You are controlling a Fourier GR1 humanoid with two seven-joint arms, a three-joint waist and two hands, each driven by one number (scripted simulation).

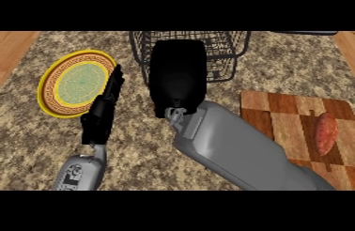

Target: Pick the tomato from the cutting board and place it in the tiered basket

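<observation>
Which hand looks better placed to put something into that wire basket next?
The right hand: it reaches over the near rim of the tiered basket. Whether it holds the tomato cannot be seen. The left hand rests straight-fingered beside the plate.

Your right hand (177,77) is up near the top of the head view, back of the hand toward the camera, and from here you can't see whether it's curled or straight. Its grey forearm (235,148) slants down from the wrist to the lower right edge, filling much of the middle. Your left hand (104,108) sits at the left, turned edge-on, fingers (115,80) straight and pointing up and slightly right, holding nothing. Its grey forearm (81,171) comes in short from the lower left edge, nearly upright.
</observation>
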